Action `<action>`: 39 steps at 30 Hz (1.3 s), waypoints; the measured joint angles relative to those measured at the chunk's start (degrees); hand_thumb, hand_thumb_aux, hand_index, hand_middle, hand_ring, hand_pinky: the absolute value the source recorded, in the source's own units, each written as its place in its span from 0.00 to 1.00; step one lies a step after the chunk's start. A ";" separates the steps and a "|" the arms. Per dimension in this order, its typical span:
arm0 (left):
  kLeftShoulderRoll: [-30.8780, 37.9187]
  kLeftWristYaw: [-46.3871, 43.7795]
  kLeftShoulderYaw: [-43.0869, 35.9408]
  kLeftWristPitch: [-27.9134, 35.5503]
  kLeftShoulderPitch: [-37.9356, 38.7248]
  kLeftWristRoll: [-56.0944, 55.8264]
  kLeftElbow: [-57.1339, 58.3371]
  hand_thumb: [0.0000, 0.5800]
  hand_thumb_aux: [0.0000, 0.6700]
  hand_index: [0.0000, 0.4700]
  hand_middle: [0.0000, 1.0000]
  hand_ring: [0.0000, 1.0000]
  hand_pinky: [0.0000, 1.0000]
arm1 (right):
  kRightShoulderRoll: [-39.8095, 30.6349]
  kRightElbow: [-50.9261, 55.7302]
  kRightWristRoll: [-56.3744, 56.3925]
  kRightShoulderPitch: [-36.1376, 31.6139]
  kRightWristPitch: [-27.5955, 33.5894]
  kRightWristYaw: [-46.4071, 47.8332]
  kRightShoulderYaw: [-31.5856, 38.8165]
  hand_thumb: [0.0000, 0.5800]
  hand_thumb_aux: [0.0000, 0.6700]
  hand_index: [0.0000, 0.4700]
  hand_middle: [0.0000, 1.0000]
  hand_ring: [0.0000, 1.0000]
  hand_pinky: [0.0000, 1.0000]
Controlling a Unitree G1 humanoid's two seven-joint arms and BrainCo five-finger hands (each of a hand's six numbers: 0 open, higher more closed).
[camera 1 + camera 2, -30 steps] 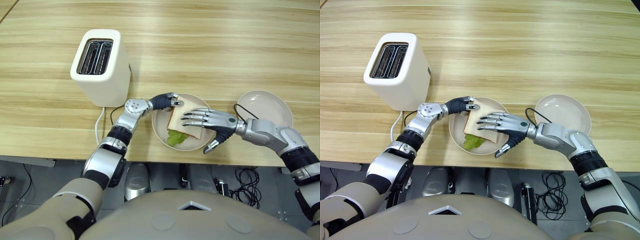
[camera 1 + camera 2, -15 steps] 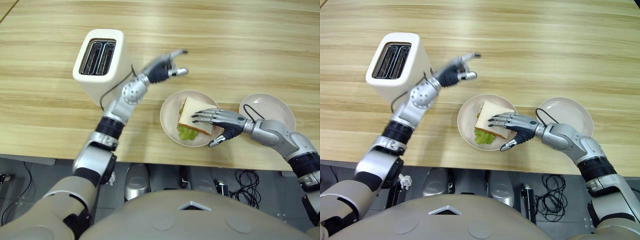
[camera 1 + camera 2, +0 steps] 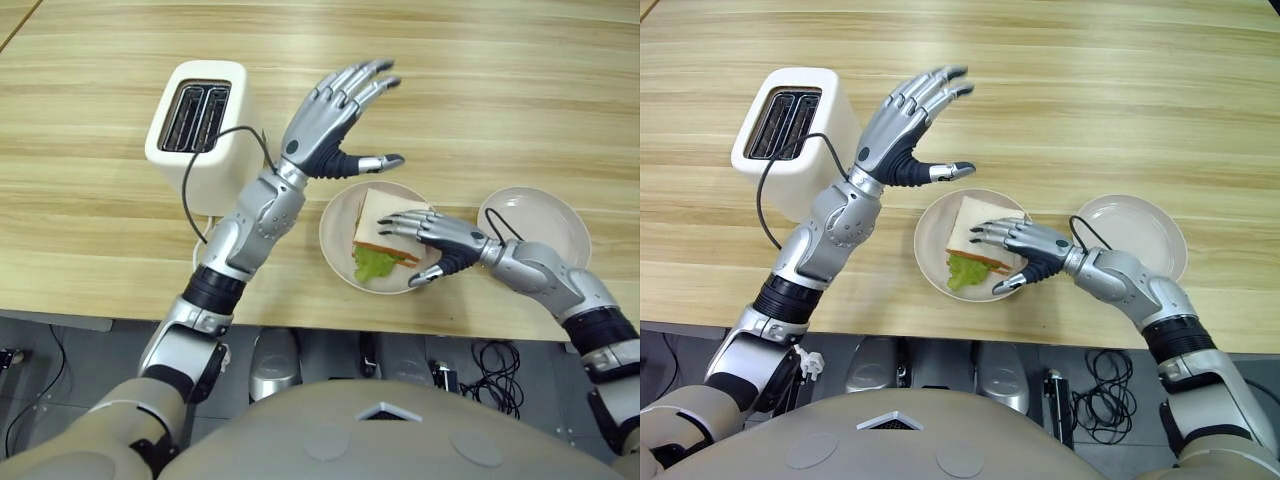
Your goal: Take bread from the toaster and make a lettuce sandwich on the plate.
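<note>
A sandwich (image 3: 385,228) of white bread with green lettuce (image 3: 372,265) sticking out at its near end lies on the round cream plate (image 3: 337,216). My right hand (image 3: 432,240) rests on the sandwich's right side with fingers spread, holding nothing. My left hand (image 3: 335,112) is raised above the table, behind the plate and right of the toaster (image 3: 197,128), fingers spread wide and empty. The white toaster stands at the left; its two slots look dark and empty.
A second, empty cream plate (image 3: 535,216) sits to the right of the first, behind my right forearm. A cable (image 3: 200,248) runs from the toaster toward the table's near edge. Bare wooden table stretches behind everything.
My left hand let go of the bread, lifted away from the plate and rose up beside the toaster, opening wide. My right hand stayed on the sandwich. The camera shifted slightly.
</note>
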 measured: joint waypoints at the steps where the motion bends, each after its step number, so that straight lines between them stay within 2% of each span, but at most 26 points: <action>1: -0.72 -2.88 -0.02 -0.09 1.17 -5.09 -0.53 1.00 1.00 0.98 1.00 1.00 1.00 | 1.06 -0.13 2.99 -0.12 -1.57 -0.42 -0.90 1.00 1.00 0.98 1.00 1.00 1.00; 4: -1.02 -9.31 0.84 0.36 2.86 -16.75 -4.08 1.00 1.00 0.98 1.00 1.00 1.00 | 2.54 -2.45 13.01 -0.35 -4.39 -1.13 -3.54 1.00 1.00 0.98 1.00 1.00 1.00; 8: 0.43 -17.68 5.84 5.61 5.37 -34.12 -14.97 1.00 1.00 0.98 1.00 1.00 1.00 | 3.18 -6.93 28.92 -0.63 -4.34 0.67 -7.41 1.00 1.00 0.98 1.00 1.00 1.00; 10: 1.01 -20.63 6.66 8.47 7.05 -39.83 -18.22 1.00 1.00 0.98 1.00 1.00 1.00 | 3.05 -7.82 33.07 -0.55 -3.39 2.23 -8.41 1.00 1.00 0.98 1.00 1.00 1.00; 15: 7.71 -30.14 8.76 15.28 13.62 -51.39 -23.14 1.00 1.00 0.98 1.00 1.00 1.00 | 0.91 -8.52 42.41 1.99 2.18 10.58 -9.99 1.00 1.00 0.98 1.00 1.00 1.00; 17: 11.90 -35.63 8.41 16.56 17.35 -53.73 -23.84 1.00 1.00 0.98 1.00 1.00 1.00 | -0.97 -8.04 48.11 3.91 6.71 18.40 -9.63 1.00 1.00 0.98 1.00 1.00 1.00; 18: 15.24 -39.82 7.58 17.21 20.40 -54.04 -23.61 1.00 1.00 0.98 1.00 1.00 1.00 | -2.97 -6.63 50.83 6.01 9.77 25.15 -9.00 1.00 1.00 0.98 1.00 1.00 1.00; 23: 21.48 -48.72 1.02 17.21 26.15 -48.40 -18.27 1.00 1.00 0.98 1.00 1.00 1.00 | -8.61 -9.30 56.16 16.22 19.87 44.98 -5.14 1.00 1.00 0.98 1.00 1.00 1.00; 27: 24.17 -51.48 -2.25 15.25 27.72 -42.01 -16.79 1.00 1.00 0.98 1.00 1.00 1.00 | -10.50 -11.57 56.54 18.55 25.42 52.30 -5.29 1.00 1.00 0.98 1.00 1.00 1.00; 31: 24.98 -50.84 -3.01 12.79 26.98 -35.91 -15.33 1.00 1.00 0.98 1.00 1.00 1.00 | -10.88 -11.79 51.41 19.00 27.67 54.53 -5.09 1.00 1.00 0.98 1.00 1.00 1.00; 35: 22.48 -46.19 -6.00 9.39 23.32 -24.92 -9.24 1.00 1.00 0.98 1.00 1.00 1.00 | -12.19 -9.06 31.48 18.16 27.05 49.74 -2.44 1.00 1.00 0.98 1.00 1.00 1.00; 39: 17.96 -40.18 -9.16 6.03 18.90 -16.03 -2.20 1.00 1.00 0.98 1.00 1.00 1.00 | -9.35 -9.64 21.80 16.37 25.26 44.45 -1.42 1.00 1.00 0.98 1.00 1.00 1.00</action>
